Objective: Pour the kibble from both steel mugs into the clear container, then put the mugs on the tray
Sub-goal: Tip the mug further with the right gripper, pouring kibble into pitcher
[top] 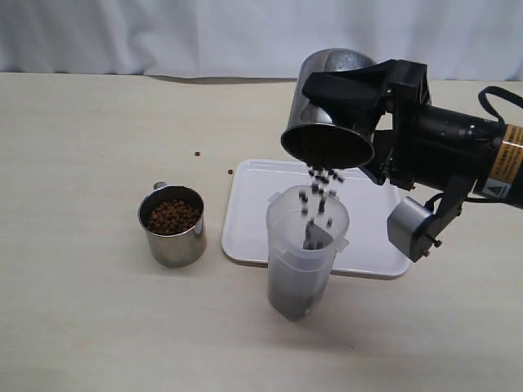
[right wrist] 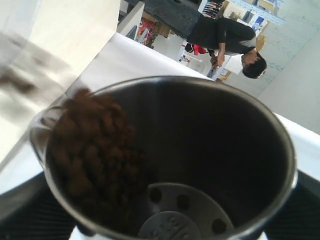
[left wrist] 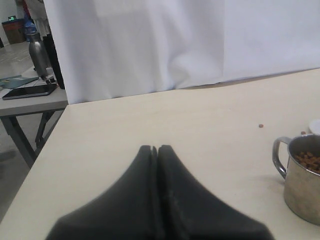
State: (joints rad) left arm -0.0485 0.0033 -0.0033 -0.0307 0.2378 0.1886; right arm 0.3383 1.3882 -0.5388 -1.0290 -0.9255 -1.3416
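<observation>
My right gripper (top: 347, 102) is shut on a steel mug (top: 331, 106), held tipped with its mouth over the clear container (top: 302, 253). Kibble (top: 323, 192) falls from the mug into the container, which holds a dark heap at its bottom. In the right wrist view the kibble (right wrist: 95, 150) slides along the mug's (right wrist: 240, 130) lower wall, and the right gripper (right wrist: 165, 225) clasps it from both sides. The container stands at the front edge of the white tray (top: 253, 212). The second steel mug (top: 173, 226), full of kibble, stands left of the tray. My left gripper (left wrist: 157, 148) is shut and empty, well short of that mug (left wrist: 302, 185).
Two stray pellets (top: 198, 153) (top: 230, 172) lie on the table behind the second mug. A white curtain (top: 163, 33) hangs along the table's far side. In the left wrist view the table's edge (left wrist: 45, 150) drops off beside a neighbouring table (left wrist: 30, 95).
</observation>
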